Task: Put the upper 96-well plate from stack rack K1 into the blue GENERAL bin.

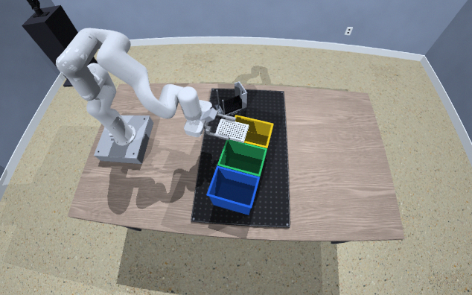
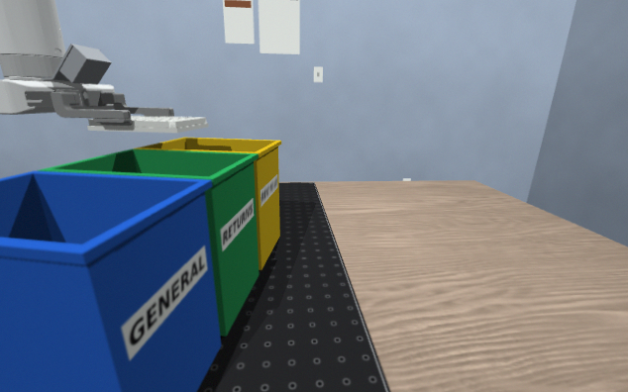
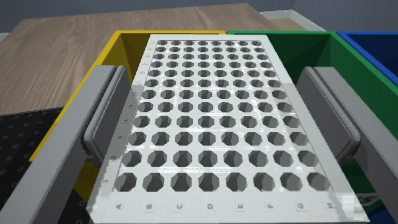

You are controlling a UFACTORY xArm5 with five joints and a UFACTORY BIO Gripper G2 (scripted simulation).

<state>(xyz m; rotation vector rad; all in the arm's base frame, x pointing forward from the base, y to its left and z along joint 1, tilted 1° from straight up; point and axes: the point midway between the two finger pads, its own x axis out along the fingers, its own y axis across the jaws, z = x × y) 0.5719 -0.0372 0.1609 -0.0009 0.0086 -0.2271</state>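
My gripper [image 1: 231, 128] [image 2: 153, 119] [image 3: 220, 115] is shut on the white 96-well plate [image 1: 236, 131] [image 2: 183, 125] [image 3: 215, 100], with a finger along each long side. The plate is about level, above the bin rims, over the near part of the yellow bin and close to the green bin. The blue bin [image 1: 231, 205] [image 2: 30, 297] [image 3: 382, 47] labelled GENERAL stands upright, its visible inside empty. The rack K1 [image 1: 241, 96] stands behind the yellow bin; a black plate-like block [image 1: 231, 105] shows in it, partly hidden.
The green bin [image 1: 243, 158] [image 2: 235, 277] [image 3: 310, 50], labelled RETURNS, stands upright between the blue bin and the yellow bin [image 1: 260, 128] [image 2: 269, 223] [image 3: 127, 50], which is also upright. The three bins form a close row on the black perforated board [image 1: 275, 186] [image 2: 302, 297] [image 3: 25, 135].
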